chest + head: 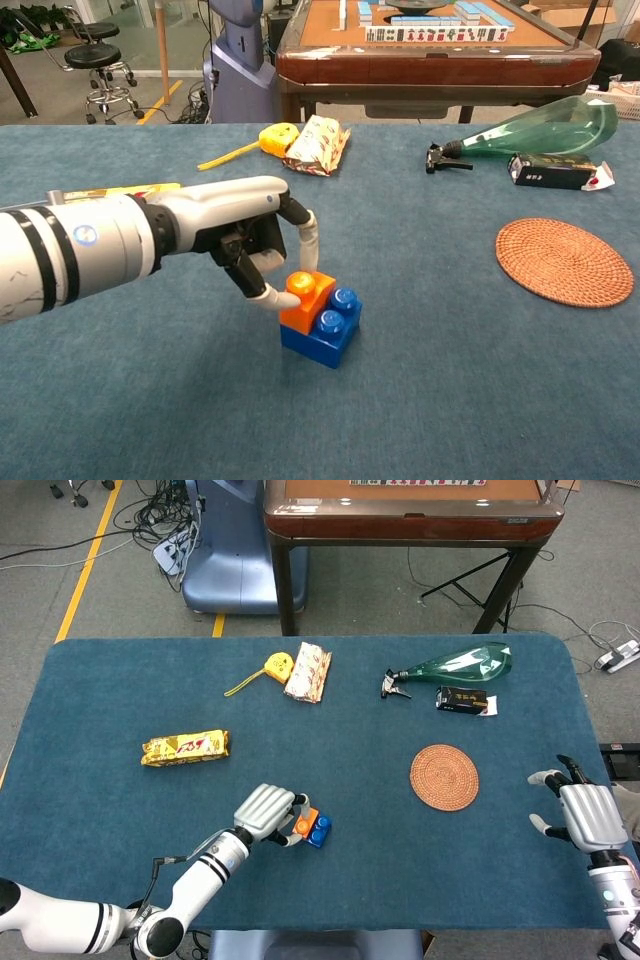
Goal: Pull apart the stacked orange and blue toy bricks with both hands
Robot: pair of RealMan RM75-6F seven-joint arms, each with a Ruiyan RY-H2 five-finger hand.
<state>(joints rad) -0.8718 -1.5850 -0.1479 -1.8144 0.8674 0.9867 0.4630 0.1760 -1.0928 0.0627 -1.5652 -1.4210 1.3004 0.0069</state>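
Near the front edge of the blue-carpeted table (100,680), left of centre, an orange brick (307,302) sits stacked on a blue brick (325,340), still joined. The left hand (255,243) reaches in from the left and pinches the orange brick between thumb and a fingertip; the other fingers curl above it. At the right edge, the right hand (583,816) hovers with fingers spread, holding nothing, well apart from the bricks.

Toward the middle right lies a round woven coaster (444,777). At the left, a yellow snack packet (185,748). Toward the back edge: a yellow tape measure (276,666) just beside a patterned wrapper (309,672), then a green spray bottle (455,666) on its side with a small black box (464,700) near it.
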